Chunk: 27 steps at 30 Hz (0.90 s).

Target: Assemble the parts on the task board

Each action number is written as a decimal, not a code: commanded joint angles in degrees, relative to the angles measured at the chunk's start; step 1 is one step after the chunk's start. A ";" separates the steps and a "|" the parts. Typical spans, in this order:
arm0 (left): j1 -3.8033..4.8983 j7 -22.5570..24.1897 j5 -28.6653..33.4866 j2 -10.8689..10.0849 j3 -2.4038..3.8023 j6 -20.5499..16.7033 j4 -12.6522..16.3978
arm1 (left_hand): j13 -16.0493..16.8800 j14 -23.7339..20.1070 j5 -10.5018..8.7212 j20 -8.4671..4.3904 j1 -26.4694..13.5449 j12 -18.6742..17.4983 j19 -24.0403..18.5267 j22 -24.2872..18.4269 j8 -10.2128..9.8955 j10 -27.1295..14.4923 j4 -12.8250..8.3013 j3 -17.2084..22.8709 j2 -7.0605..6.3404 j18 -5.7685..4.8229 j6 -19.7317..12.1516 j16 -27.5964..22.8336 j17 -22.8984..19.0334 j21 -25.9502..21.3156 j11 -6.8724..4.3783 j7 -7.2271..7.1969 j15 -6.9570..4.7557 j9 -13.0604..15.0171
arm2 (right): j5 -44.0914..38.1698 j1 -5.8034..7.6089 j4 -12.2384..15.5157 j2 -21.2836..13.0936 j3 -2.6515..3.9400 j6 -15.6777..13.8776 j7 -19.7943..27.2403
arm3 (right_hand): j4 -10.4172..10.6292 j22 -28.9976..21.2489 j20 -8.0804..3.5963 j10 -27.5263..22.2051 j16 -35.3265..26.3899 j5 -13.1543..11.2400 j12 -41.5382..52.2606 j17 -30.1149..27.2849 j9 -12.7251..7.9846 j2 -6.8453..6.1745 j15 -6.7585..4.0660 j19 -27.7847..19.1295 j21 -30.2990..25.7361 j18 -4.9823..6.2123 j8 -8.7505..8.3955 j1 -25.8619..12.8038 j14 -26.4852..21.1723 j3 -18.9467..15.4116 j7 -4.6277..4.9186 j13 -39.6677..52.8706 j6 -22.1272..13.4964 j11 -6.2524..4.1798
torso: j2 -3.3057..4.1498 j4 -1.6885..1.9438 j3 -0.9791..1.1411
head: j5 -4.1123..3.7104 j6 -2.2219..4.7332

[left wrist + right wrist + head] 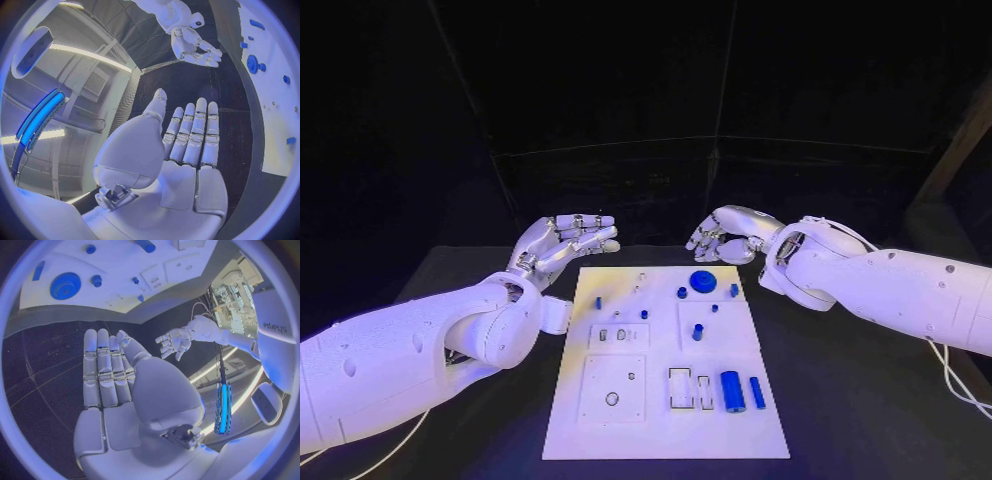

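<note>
The white rectangular task board (668, 440) lies mid-surface (877, 400). One round blue disc (702, 281) sits near its far edge, two blue cylinders (731, 388) near its near edge. Beyond that far edge, the left robot hand (565, 243) and right robot hand (727, 234) hover, fingers apart, holding nothing.

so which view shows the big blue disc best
The head view: the disc sits near the board's far edge, seen from above with the other parts around it. The right wrist view shows it large but bent by the fisheye. The left wrist view catches it small, near the rim.
</note>
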 commanded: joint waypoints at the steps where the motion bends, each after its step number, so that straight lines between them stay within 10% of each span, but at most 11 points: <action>1: 0.18 -1.83 -2.26 -0.40 0.01 2.96 1.28 | -0.04 0.58 -0.13 0.01 0.34 -0.54 0.57 -0.22 -0.31 0.47 -0.02 -0.32 0.55 0.31 0.56 -0.56 -0.07 -0.28 0.05 1.25 0.05 -0.10 | -14.36 0.25 0.55 0.20 0.02 3.78 -7.33 | -0.12 -2.17 0.65 -3.06 -3.62 -0.29 -2.08 -0.91 -0.03 -0.57 1.14 0.57 -2.53 1.04 -1.93 -2.06 -2.42 2.34 0.47 -0.23 -0.61 0.78 | 1.55 0.63 -0.16 | -0.36 0.28; 12: 0.26 -2.42 -2.34 -0.36 -0.01 3.74 2.59 | -0.03 0.73 -0.13 0.07 0.47 -1.17 0.66 -0.54 -0.76 0.70 -0.11 -0.43 1.03 0.29 0.66 -1.17 -0.07 -0.70 0.20 1.52 0.14 -0.12 | -21.57 0.31 1.46 1.62 -0.02 2.12 -11.93 | -0.08 -3.58 -1.43 4.50 -1.80 -0.87 -0.27 1.91 0.56 -5.23 -1.54 12.46 -0.77 0.68 -1.45 -4.43 7.17 6.78 -0.76 0.58 3.66 -1.51 | 3.27 1.15 -0.46 | -0.68 0.44; 19: 0.26 -2.55 -2.34 -0.11 -0.01 4.36 2.61 | -0.03 0.76 -0.13 0.12 0.45 -1.52 0.70 -0.71 -1.02 0.73 -0.10 -0.51 1.28 0.28 0.64 -1.48 -0.07 -0.91 0.32 1.69 0.21 -0.13 | -22.60 0.30 1.07 2.52 -0.06 -1.12 -12.98 | 0.21 -1.35 0.18 2.48 -0.50 -1.30 -0.47 6.58 0.14 -8.55 0.42 6.72 1.64 -0.45 -2.48 -3.34 -2.15 8.47 -0.17 0.97 2.20 -0.18 | 3.65 1.18 -0.56 | -1.05 0.48; 27: 0.26 -2.91 -2.34 0.01 -0.01 5.05 2.42 | -0.03 0.78 -0.13 0.18 0.36 -1.92 0.73 -0.90 -1.34 0.72 -0.05 -0.64 1.56 0.27 0.57 -1.84 -0.06 -1.15 0.44 1.84 0.29 -0.14 | -22.79 0.27 0.47 3.22 -0.12 0.74 -14.48 | 3.32 7.69 -0.14 -0.70 21.36 -1.59 3.66 22.56 0.28 -9.64 -0.60 10.04 12.25 0.11 -2.19 -4.33 -7.14 11.07 -0.32 3.02 1.19 -0.54 | 3.91 1.27 -0.49 | -1.04 0.26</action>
